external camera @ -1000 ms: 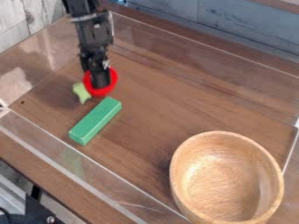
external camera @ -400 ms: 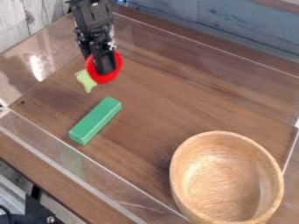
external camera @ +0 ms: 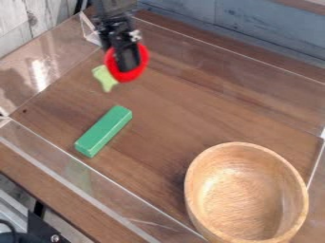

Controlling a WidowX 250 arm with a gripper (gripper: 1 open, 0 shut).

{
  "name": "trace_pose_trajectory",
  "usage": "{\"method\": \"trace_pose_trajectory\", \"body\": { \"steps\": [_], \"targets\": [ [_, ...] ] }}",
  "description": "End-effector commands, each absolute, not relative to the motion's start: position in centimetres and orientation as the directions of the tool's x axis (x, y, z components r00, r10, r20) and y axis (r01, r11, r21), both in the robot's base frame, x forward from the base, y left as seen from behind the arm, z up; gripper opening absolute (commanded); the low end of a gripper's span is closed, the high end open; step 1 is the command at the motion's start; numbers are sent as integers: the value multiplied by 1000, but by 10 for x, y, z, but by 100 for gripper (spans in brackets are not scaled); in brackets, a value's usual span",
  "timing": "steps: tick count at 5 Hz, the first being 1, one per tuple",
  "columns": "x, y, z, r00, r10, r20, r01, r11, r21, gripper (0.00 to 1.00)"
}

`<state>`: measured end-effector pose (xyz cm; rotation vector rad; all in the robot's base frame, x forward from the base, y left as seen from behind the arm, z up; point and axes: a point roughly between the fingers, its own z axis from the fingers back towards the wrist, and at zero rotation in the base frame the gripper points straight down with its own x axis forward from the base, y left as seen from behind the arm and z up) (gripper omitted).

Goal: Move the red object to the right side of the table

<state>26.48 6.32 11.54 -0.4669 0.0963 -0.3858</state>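
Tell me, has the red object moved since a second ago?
Yes. The red object, held in the gripper, has lifted up and away from the green block, shifting rightward.

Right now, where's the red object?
In the camera view the red object is in the upper left, held in the gripper above the table, up and right of the green block, far from the wooden bowl.

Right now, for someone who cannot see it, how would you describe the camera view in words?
A black robot gripper holds a small round red toy fruit with a light-green leaf tab above a dark brown wooden table edged by clear acrylic walls. A green rectangular block lies on the table below it, and a round light wooden bowl sits at the lower right.
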Motion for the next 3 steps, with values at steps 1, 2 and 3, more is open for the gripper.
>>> {"method": "trace_pose_trajectory", "body": {
  "steps": [1, 2, 3],
  "targets": [
    [265, 46, 146, 923, -379, 60, 367, 828, -424, 0],
    [260, 33, 156, 928, -367, 66, 356, 819, -450, 0],
    [259, 14, 153, 875, -480, 64, 450, 757, -473, 0]
  ]
}}
